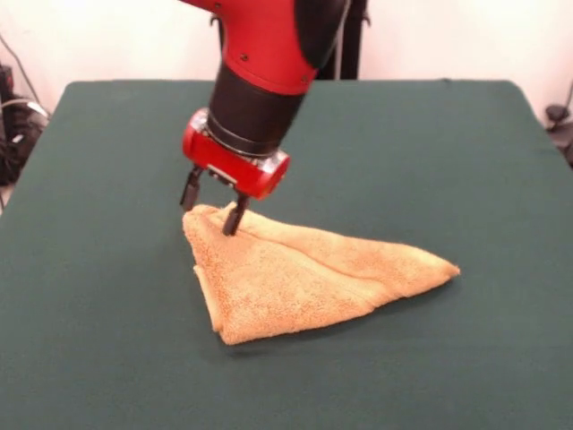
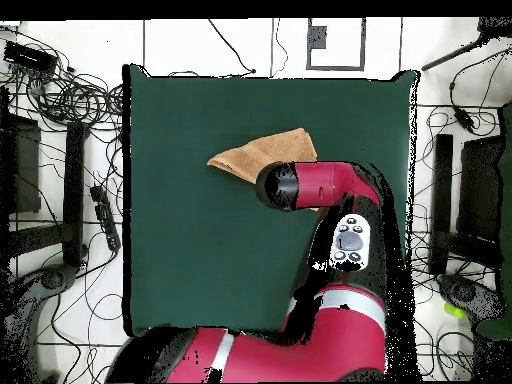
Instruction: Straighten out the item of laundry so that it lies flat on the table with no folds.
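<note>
Front view: claw (image 1: 213, 208) astride folded towel (image 1: 295, 273).

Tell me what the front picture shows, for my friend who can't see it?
A red and black robot arm reaches down with its open pincer at the far corner of a folded orange-yellow towel. The towel lies in a rough triangle on a dark green table.
</note>
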Action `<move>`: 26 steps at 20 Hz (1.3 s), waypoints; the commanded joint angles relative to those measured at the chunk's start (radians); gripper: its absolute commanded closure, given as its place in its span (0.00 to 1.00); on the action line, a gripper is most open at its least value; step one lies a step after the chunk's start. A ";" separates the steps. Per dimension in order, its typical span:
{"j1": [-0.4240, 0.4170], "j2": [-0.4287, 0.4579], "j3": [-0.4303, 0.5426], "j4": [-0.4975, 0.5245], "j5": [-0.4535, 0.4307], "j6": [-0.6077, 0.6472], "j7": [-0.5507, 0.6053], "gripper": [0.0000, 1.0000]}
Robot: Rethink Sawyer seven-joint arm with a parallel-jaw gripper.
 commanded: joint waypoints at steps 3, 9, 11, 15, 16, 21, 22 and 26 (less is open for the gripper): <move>-0.012 0.042 0.244 -0.005 0.023 0.326 -0.242 0.00; -0.026 0.075 0.292 -0.058 0.020 0.347 -0.204 0.00; -0.010 0.099 0.284 -0.072 -0.025 0.198 -0.130 0.00; 0.015 0.205 0.264 -0.182 -0.068 0.143 -0.066 0.00; 0.020 0.226 0.256 -0.206 -0.082 0.137 -0.064 0.00; -0.015 0.281 0.260 -0.266 -0.111 0.101 -0.126 0.00; -0.022 0.294 0.264 -0.285 -0.116 0.106 -0.137 0.00; -0.019 0.341 0.258 -0.366 -0.135 0.127 -0.134 0.00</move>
